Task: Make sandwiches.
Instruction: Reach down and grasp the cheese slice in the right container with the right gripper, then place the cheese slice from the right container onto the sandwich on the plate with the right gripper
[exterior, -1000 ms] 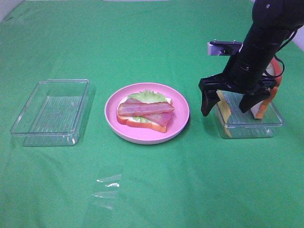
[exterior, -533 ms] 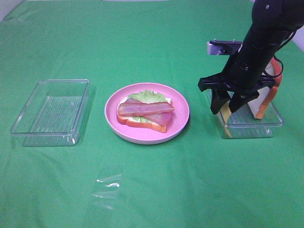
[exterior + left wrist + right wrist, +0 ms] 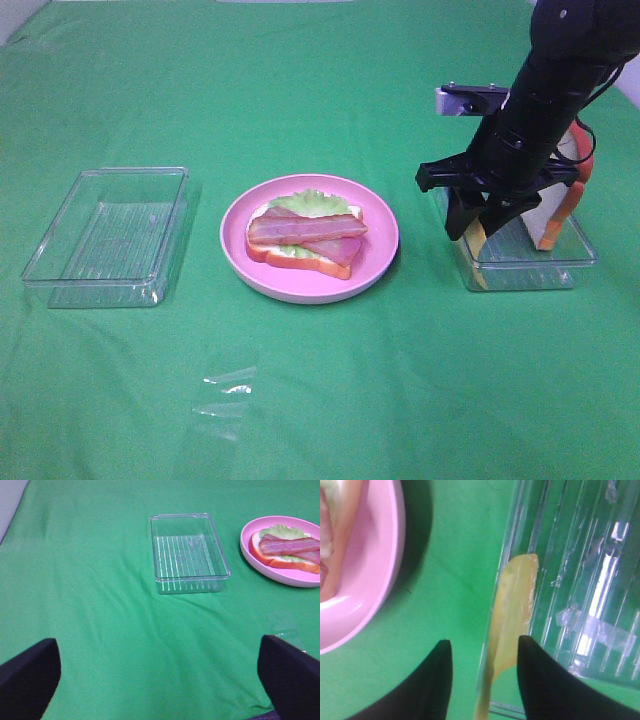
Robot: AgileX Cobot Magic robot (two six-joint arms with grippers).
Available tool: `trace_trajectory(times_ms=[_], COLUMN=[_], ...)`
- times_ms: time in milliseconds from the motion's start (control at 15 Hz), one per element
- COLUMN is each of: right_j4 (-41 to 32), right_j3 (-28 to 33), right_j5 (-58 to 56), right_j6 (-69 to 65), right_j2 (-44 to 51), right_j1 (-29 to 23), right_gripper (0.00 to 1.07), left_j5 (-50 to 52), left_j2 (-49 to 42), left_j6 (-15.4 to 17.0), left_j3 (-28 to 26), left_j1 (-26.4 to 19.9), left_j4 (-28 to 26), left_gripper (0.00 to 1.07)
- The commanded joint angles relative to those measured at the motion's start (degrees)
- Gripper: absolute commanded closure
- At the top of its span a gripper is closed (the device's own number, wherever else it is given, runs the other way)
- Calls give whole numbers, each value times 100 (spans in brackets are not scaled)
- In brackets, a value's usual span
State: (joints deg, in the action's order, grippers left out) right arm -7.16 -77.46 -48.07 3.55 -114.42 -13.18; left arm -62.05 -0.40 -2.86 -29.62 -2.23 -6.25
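The right arm (image 3: pixel 548 85) is glossy black and rounded, with a small silver-grey box (image 3: pixel 470 100) fixed at its wrist and a thin black cable (image 3: pixel 589 128) beside it, while the right hand (image 3: pixel 472 232) and left hand (image 3: pixel 160 676) each have two plain black tapered fingers (image 3: pixel 30 680).

At the right of the high view the right arm (image 3: pixel 530 110) is covering much of the clear tray (image 3: pixel 520 272) and the bread slice (image 3: pixel 552 230), while the left wrist view's edges are cutting off the pink plate (image 3: pixel 280 575) and both fingertips (image 3: pixel 287 675) of the left gripper (image 3: pixel 160 682)
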Motion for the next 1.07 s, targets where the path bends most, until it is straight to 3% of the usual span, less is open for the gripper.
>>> trace_trajectory(times_ms=[67,267,333,867,1067], right_j4=[11,57,69,40,-527], right_j3=[-17,-17,-17,-17,-11], right_j5=[29,29,29,-286,-138], right_j6=[46,46,46,-355,-269], right_j2=[-23,-23,-23,481,1008], right_j1=[-6,-6,-6,-6,-6], right_gripper=[85,105,107,107,107], left_j5=[57,57,57,57,57], left_j2=[-109,-109,-109,-109,-109], left_j6=[40,40,40,57,57], left_j3=[6,6,6,6,6], left_j1=[17,17,17,17,17], left_j4=[-40,-40,-40,-40,-40], left_gripper=[7,7,7,7,7])
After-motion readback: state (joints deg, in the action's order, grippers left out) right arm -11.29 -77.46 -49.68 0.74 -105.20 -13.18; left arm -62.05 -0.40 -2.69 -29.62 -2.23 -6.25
